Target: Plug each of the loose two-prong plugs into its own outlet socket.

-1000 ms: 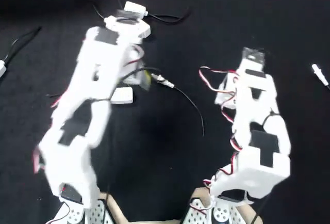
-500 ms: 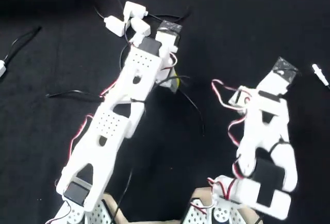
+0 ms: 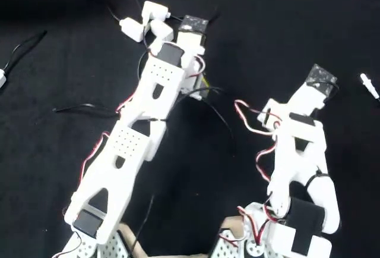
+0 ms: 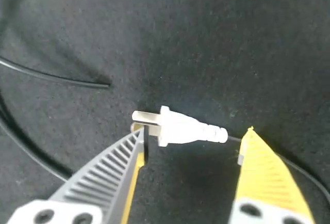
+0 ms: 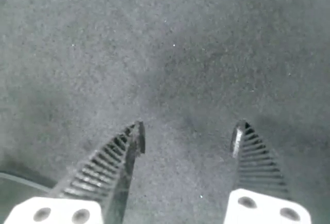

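The left gripper (image 4: 195, 133) hangs spread above the black surface (image 4: 232, 38), with a white two-prong plug (image 4: 180, 128) lying flat between its fingers. In the high view this arm stretches toward 12 o'clock, beside the white outlet sockets (image 3: 155, 13). The right gripper (image 5: 188, 128), toward 3 o'clock, is spread over the surface. Another plug (image 3: 368, 85) lies at the 3 o'clock edge.

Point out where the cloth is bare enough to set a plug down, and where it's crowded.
Bare: the far right cloth beyond the right arm; the near left patch beside the left arm. Crowded: around the outlet sockets, where the left gripper brackets a plug.
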You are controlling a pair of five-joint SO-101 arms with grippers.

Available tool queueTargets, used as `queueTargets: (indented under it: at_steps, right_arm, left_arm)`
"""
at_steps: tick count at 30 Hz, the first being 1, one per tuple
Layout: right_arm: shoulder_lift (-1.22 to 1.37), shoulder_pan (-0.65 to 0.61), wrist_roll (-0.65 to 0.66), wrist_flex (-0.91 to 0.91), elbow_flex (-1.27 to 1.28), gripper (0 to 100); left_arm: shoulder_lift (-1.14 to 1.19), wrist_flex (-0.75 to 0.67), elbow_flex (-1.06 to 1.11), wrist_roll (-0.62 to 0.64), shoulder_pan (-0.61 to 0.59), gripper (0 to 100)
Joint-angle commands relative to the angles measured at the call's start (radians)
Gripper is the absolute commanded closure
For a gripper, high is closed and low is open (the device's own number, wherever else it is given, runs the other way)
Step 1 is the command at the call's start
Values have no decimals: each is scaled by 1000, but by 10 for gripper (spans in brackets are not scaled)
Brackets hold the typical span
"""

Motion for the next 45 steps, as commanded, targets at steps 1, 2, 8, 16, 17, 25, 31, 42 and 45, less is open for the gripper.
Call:
queueTargets:
  at_steps: [1,2,8,16,17,25,31,42,45]
  right_arm:
    - [-42,-17,21,-11,-4,716]
    - [-42,-17,21,-11,-4,716]
    - [-42,-18,21,-11,-4,716]
    - [-42,-18,21,-12,-4,716]
    - [-42,-18,21,-12,-4,716]
    - [-41,-21,21,-12,-4,716]
    - [-41,-54,23,-12,-4,716]
    - [-41,-54,23,-12,-4,716]
    - [-41,-54,23,-12,-4,716]
  left_arm:
    - [-15,6,-21,44,13,711]
    - [-12,5,-13,55,10,711]
    - [35,3,-8,52,-2,712]
    - [52,3,-45,51,7,921]
    - [52,5,-45,51,8,948]
    - [48,11,-44,51,10,971]
    - [-58,12,-41,35,-1,970]
    - [-400,14,483,-71,-18,691]
    - [-473,14,596,-120,-50,697]
